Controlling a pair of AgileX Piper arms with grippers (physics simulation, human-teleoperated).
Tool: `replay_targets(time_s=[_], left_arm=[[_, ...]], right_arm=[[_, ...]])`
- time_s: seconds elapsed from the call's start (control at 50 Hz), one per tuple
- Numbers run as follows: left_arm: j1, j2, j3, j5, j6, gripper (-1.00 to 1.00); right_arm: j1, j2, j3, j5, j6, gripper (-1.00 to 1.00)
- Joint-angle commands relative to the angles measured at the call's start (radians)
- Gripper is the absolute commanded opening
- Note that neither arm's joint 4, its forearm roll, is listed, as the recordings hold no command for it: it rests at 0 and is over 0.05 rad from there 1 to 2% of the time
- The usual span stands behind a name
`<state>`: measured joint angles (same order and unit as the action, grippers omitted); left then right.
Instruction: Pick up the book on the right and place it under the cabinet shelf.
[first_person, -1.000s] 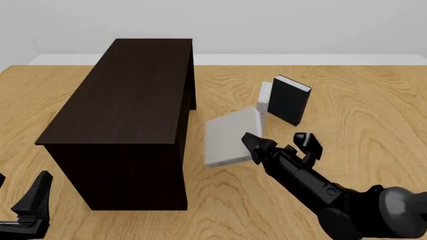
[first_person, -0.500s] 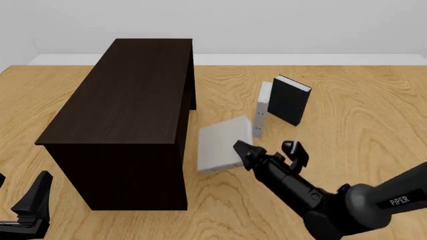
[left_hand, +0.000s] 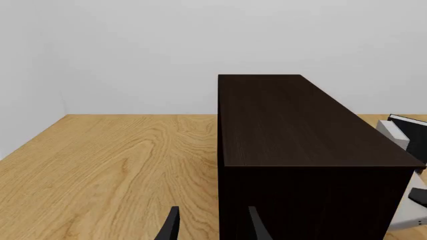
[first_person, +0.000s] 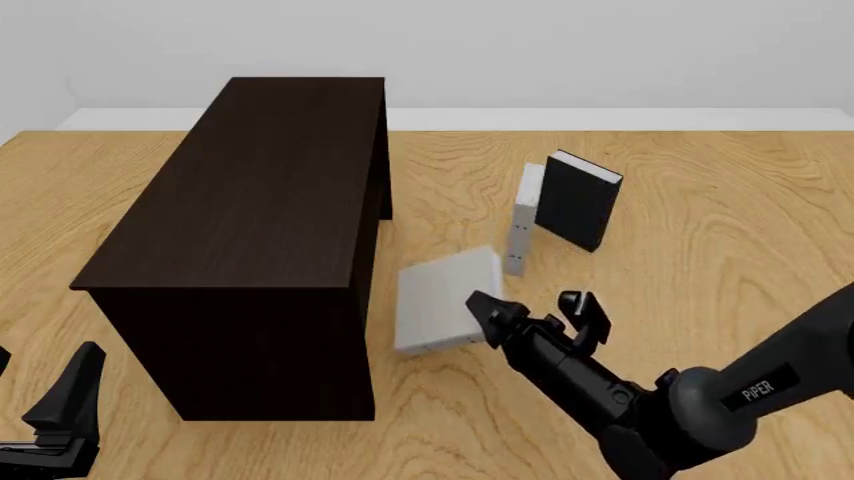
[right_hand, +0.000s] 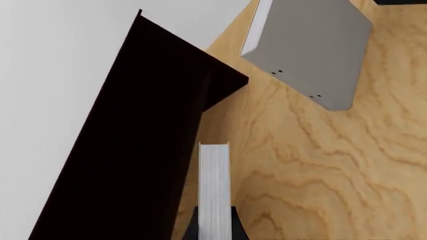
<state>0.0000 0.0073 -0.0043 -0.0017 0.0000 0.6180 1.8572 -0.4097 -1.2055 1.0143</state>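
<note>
**Right gripper clamped on grey book beside cabinet**

Front view: the right gripper (first_person: 527, 308) sits low over the table (first_person: 747, 230), just right of the cabinet shelf (first_person: 254, 200). The book (first_person: 446, 297), light grey, lies roughly flat and a bit tilted, running from the fingertips toward the cabinet's right wall. Its left edge is very close to that wall; contact can't be judged. One finger (first_person: 483, 307) overlaps the book's near-right corner, and the other finger (first_person: 579, 304) is also at the book, pinching it. Whether the book rests on the table or is lifted slightly can't be told from here.

Right wrist view: the book (right_hand: 214, 190) shows edge-on, white page block between the two dark fingertips, so the right gripper (right_hand: 214, 227) is pinched on it. The cabinet shelf (right_hand: 127, 150) is a dark mass alongside the book. Further out, a second grey book (right_hand: 310, 47) has small dark dots along one cover edge.

Front view again: that second grey book (first_person: 523, 230) stands upright behind the held one, next to a black book (first_person: 577, 198), also upright, with white pages on top. Both stand on the table to the right of the cabinet, well apart from the gripper.

The left gripper (first_person: 60, 415) is parked at the near-left corner of the front view, away from everything. In the left wrist view its two fingers are spread, with nothing between them (left_hand: 210, 231), and they point at the cabinet shelf's (left_hand: 300, 125) near end. The books peek out at that picture's edge past the cabinet.
</note>
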Motion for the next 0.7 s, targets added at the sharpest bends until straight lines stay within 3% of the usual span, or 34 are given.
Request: replay_targets(time_s=[0.02, 0.7], left_arm=[[0.000, 0.000, 0.000, 0.000, 0.000, 1.00], [0.000, 0.000, 0.000, 0.000, 0.000, 1.00]], right_arm=[[-0.005, 0.023, -0.017, -0.014, 0.035, -1.00], [-0.012, 0.131, -0.061, -0.014, 0.056, -1.00]])
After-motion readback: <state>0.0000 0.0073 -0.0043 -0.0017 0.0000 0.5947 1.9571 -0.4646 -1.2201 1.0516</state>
